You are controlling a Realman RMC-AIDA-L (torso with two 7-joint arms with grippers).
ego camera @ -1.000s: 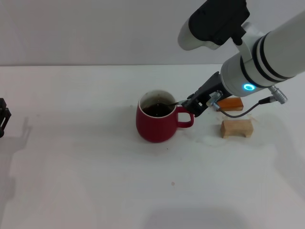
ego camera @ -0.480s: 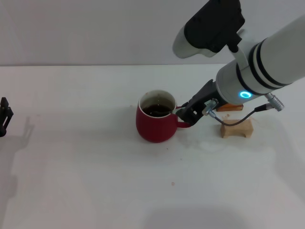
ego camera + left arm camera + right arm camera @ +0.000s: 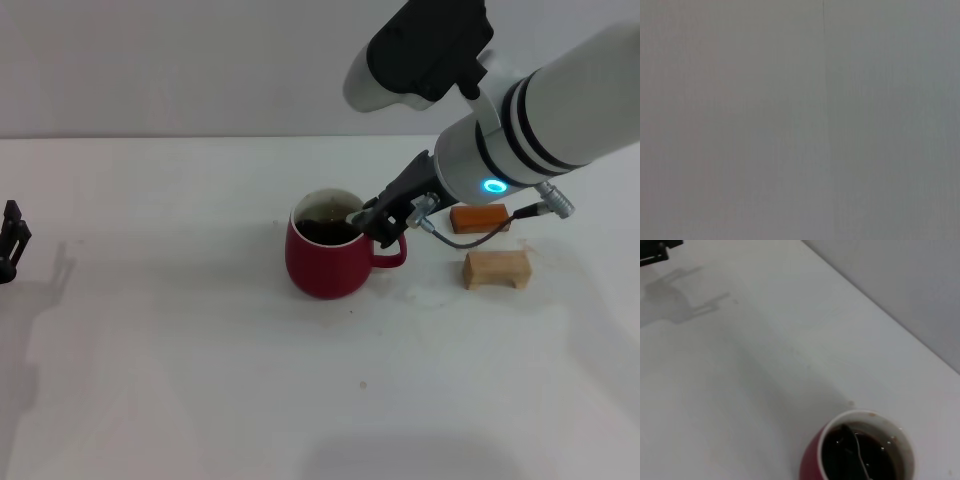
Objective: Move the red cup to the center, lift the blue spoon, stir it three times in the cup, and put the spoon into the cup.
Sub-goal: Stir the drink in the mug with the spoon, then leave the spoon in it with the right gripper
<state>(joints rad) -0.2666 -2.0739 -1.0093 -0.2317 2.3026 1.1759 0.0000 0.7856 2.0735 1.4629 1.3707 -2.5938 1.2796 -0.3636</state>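
The red cup (image 3: 326, 262) stands mid-table with dark liquid inside and its handle toward the right. My right gripper (image 3: 376, 220) hovers just above the handle at the cup's right rim, shut on the blue spoon (image 3: 353, 215). The spoon's pale handle slants down over the rim. In the right wrist view the red cup (image 3: 858, 456) is seen from above, and the spoon's grey metal neck and bowl (image 3: 860, 454) lie in the liquid. My left gripper (image 3: 9, 244) is parked at the table's far left edge.
An orange-brown block (image 3: 480, 217) and a pale wooden block (image 3: 496, 270) lie right of the cup, under my right arm. The white table (image 3: 200, 380) stretches bare in front and to the left. The left wrist view shows only a plain grey surface.
My right gripper has moved left from beside the handle to the cup's right rim, dipping and rising on the way. The spoon moved with it inside the cup. The cup stayed put.
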